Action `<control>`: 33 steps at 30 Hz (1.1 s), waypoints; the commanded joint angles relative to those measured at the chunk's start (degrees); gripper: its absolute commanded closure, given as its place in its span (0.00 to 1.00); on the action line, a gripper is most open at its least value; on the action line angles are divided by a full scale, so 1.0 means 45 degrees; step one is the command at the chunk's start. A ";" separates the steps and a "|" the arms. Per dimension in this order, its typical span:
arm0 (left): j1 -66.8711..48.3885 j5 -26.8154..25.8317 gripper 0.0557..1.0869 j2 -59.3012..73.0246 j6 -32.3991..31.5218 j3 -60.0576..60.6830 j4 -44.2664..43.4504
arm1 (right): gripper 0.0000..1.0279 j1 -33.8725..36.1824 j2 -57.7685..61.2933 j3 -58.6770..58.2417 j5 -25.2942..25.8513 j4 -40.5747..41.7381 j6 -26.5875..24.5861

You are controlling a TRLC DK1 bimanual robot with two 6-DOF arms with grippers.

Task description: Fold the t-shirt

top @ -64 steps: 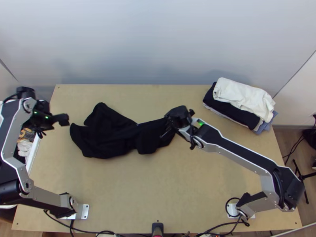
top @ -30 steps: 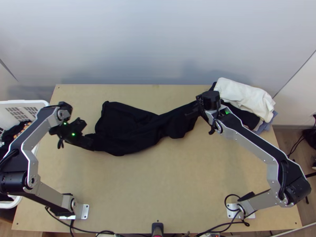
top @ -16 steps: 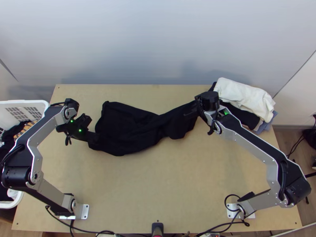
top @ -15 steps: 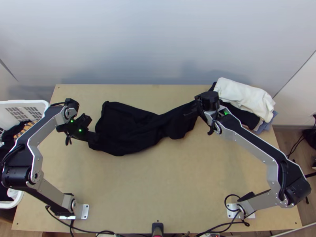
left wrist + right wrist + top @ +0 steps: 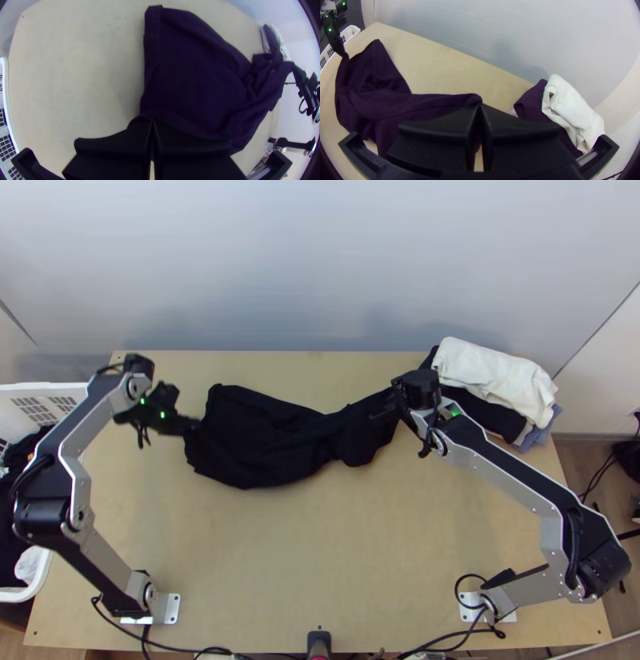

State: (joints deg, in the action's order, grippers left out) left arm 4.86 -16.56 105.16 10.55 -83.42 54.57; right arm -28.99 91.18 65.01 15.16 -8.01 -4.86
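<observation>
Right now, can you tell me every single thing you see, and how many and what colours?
T-shirt: one, black, bunched and stretched across the table
Table: one, light wood, under the T-shirt
Folded clothes: a pile, white on top, black, grey and blue below, far right corner
Basket: one, white, clothes inside, beyond the table's left edge
Wall: pale grey, behind the table
Cables: several, black, by the arm bases
Arms: two, silver and black, left and right
Left gripper: one, black, shut on the T-shirt's left end
Right gripper: one, black, shut on its right end
</observation>
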 commanded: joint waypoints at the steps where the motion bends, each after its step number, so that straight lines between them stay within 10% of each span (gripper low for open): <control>1: -0.0299 -0.0110 0.96 0.1650 -0.1758 -0.3318 -0.0016 | 0.97 -0.0120 -0.0125 -0.0346 0.0050 -0.0017 0.0143; 14: -0.2116 0.0066 0.96 0.6161 -0.3828 -0.8982 0.0316 | 0.97 -0.0334 -0.0222 -0.0678 0.0303 0.0003 0.0280; 16: -0.2331 0.0066 0.71 0.6357 -0.4004 -0.9256 0.0296 | 0.97 -0.0452 -0.0261 -0.0776 0.0401 0.0003 0.0299; 18: -0.2487 0.0086 0.09 0.6259 -0.4043 -0.9275 0.0335 | 0.97 -0.0686 -0.0340 -0.0971 0.0499 0.0081 0.0299; 19: -0.2487 0.0105 0.04 0.6122 -0.4101 -0.9334 0.0355 | 0.97 -0.0745 -0.0359 -0.1010 0.0557 0.0081 0.0280; 33: -0.0378 -0.0832 0.05 0.4736 -0.3457 -0.8611 0.1761 | 0.97 -0.0862 -0.0320 -0.1166 0.0616 0.0159 0.0280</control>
State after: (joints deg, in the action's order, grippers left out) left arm -0.05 -18.48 127.94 -6.90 -124.05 59.96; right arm -32.51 89.56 60.03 17.82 -7.57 -3.62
